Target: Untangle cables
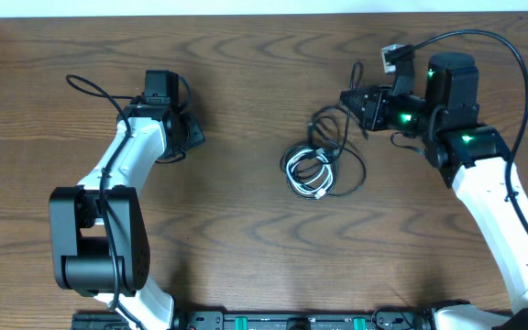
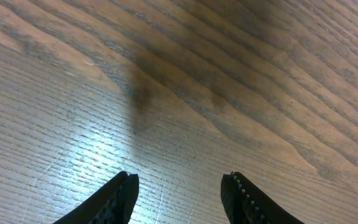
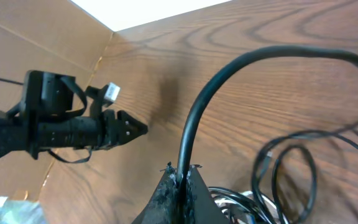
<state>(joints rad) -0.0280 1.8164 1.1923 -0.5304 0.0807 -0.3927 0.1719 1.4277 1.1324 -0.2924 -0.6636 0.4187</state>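
Right tool (image 3: 180, 177) pinched the thin black cable (image 3: 260, 53), which arched upward then toward the frame's right; its loops ringed the coiled white cable (image 1: 308, 171) mid-frame. Left tool (image 2: 179, 180) hung spread above the surface (image 2: 229, 74).

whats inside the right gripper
A strand of the black cable, pinched in the shut right gripper and arching up out of it. The stretch between the fingers is covered.

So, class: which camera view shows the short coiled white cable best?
The overhead view: the whole thin white coiled cable lies in sight on the brown wooden table. The right wrist view catches only a blurred bit at its bottom edge; the left wrist view shows none.
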